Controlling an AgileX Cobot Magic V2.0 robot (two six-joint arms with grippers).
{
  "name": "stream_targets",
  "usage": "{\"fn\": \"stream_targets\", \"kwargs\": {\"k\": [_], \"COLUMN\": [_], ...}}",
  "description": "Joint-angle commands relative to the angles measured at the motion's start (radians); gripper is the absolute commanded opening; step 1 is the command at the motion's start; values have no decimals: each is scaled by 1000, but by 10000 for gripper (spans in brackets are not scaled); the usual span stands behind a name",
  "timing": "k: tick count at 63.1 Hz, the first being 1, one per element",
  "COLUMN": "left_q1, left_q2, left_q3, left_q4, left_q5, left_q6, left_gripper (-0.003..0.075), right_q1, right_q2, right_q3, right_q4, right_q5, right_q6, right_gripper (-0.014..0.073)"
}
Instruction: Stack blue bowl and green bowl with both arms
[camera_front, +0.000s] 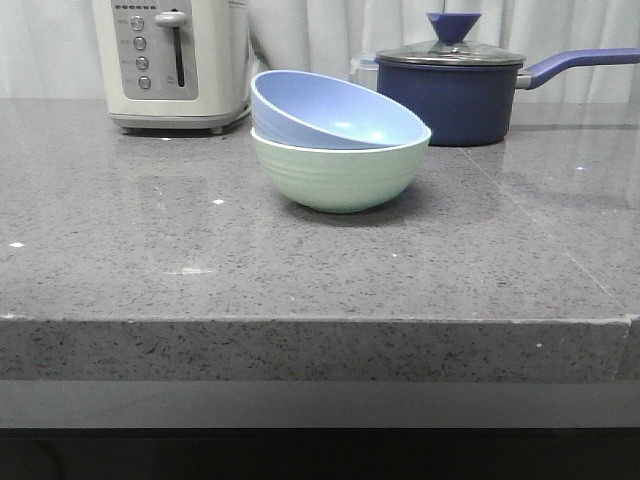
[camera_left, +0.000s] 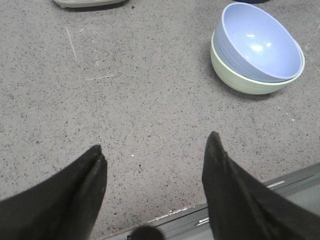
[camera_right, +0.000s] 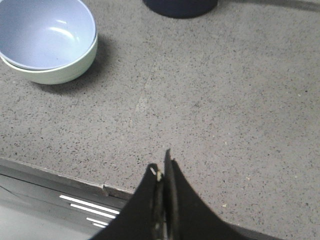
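Front view: the blue bowl (camera_front: 335, 112) sits nested inside the green bowl (camera_front: 340, 172) but tilted, its left rim raised and its right rim level with the green rim; the pair stands on the grey speckled countertop (camera_front: 300, 270), toward the far middle. Behind them are a cream toaster (camera_front: 172, 62) at far left and a dark navy lidded saucepan (camera_front: 452, 85) at far right, its handle running out of frame to the right. Neither arm appears in this view. Left wrist view: the left gripper (camera_left: 155, 160) hangs over bare counter near the front edge, its two black fingers (camera_left: 227, 190) spread wide with nothing between them; the stacked bowls lie well apart from it, and only a sliver of the toaster base (camera_left: 90, 2) shows, cut off by the frame. Right wrist view: the right gripper (camera_right: 162, 172) has its fingertips pressed together, empty, also above the counter's front edge and well apart from the bowls; the saucepan is reduced to a dark cropped arc (camera_right: 180, 7). The green bowl's interior is hidden in every view.
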Motion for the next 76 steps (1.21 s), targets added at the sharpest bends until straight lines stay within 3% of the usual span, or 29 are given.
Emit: {"fn": "stream_targets", "kwargs": {"k": [1, 6, 10, 19, 24, 51, 60, 65, 76], "left_q1": [-5, -5, -5, -5, -5, 2, 135, 236, 408], "left_q2": [-1, -1, -1, -1, -1, -9, -94, -177, -423], "left_q3": [-27, -27, -27, -27, -27, -12, 112, 234, 539], "left_q4": [27, 39, 47, 62, 62, 60, 37, -39, -266], "left_q5": [-80, -80, -80, -78, -80, -89, -221, -369, -709], "left_q6": [-3, -3, -1, -1, -1, -1, -1, 2, 202], "left_gripper": [421, 415, 365, 91, -20, -20, -20, -20, -19], "right_q1": [-6, -6, -6, -6, -6, -6, -6, -6, -6], "right_q2": [-32, -42, -42, -42, -42, -42, -42, -42, -42], "right_q3": [0, 6, 6, 6, 6, 6, 6, 6, 6], "right_q4": [6, 6, 6, 6, 6, 6, 7, 7, 7], "right_q5": [-88, -91, -95, -92, -92, -92, -92, -92, -92], "right_q6": [3, 3, 3, 3, 3, 3, 3, 3, 3], "right_gripper": [-53, -53, -53, -53, -53, -53, -53, -53, -53]}}
